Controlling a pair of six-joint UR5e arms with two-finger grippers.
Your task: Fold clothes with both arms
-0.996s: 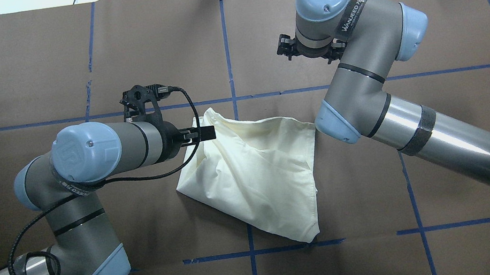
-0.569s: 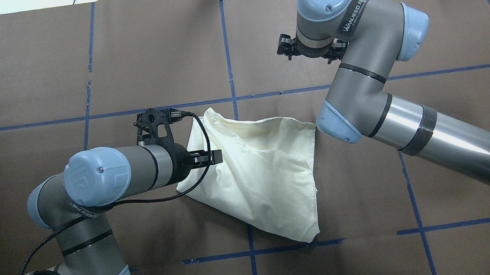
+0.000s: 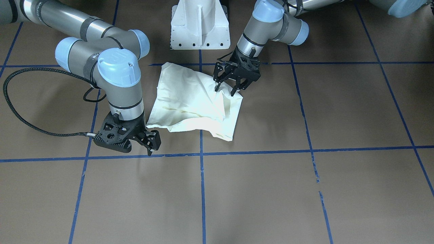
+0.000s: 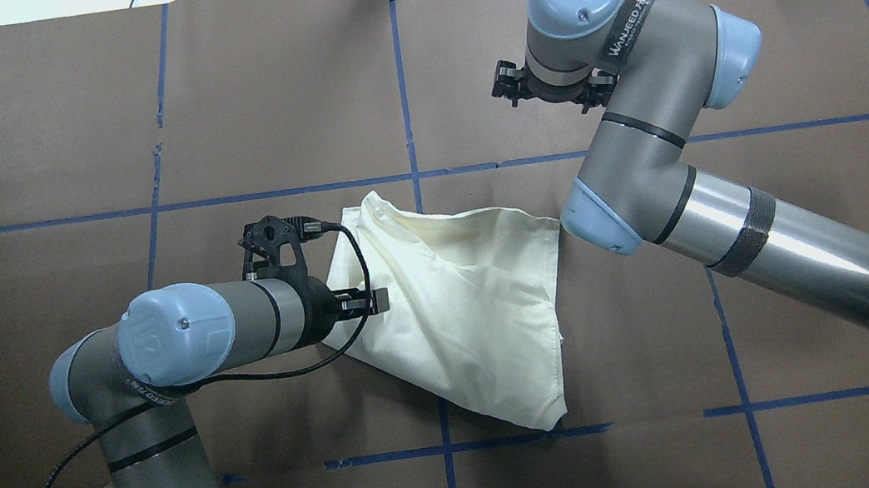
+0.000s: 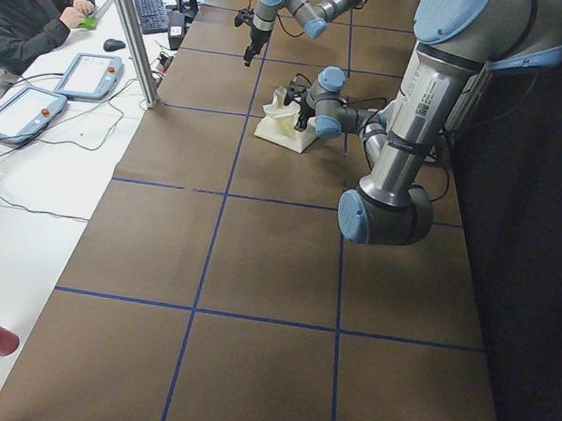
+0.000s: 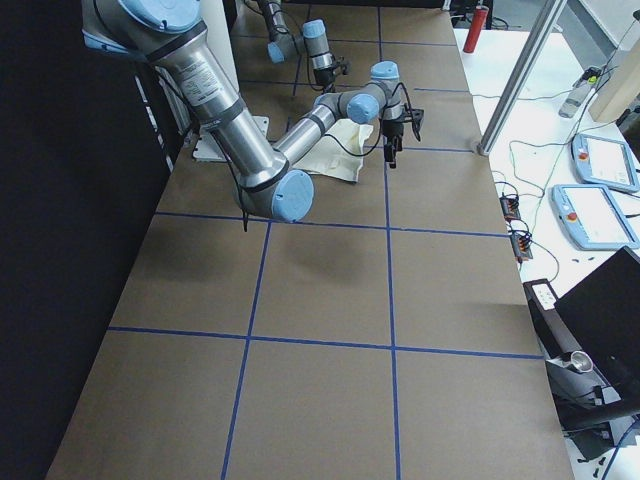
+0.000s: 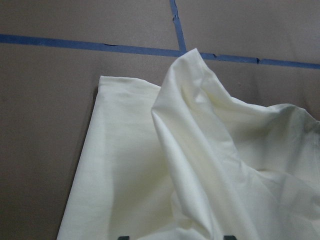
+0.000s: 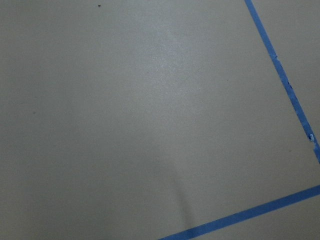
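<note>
**Mid-fold: the left end effector is poised over a raised ridge of the cloth, and the right one stands off.**

One cream-white cloth (image 4: 469,315), plain side up and already bunched into a rough triangle, lies about mid-table on the brown paper-covered table (image 4: 49,118), somewhat nearer the robot's edge than the far edge. Of the two silver-grey tubular arms, the left arm (image 4: 186,335) has its black two-finger end effector (image 3: 224,91) partly open, fingertips down on the cloth's left side astride a lifted crease and gripping nothing yet. The right arm (image 4: 667,163) holds its end effector (image 3: 149,144) above bare table, clear of the cloth towards the far edge. Its fingers are wide apart. The step in hand looks like a regrasp. Next, the left fingers probably need to pinch that ridge while the right comes to a matching edge. The count is one cloth, two arms and two end effectors.
</note>
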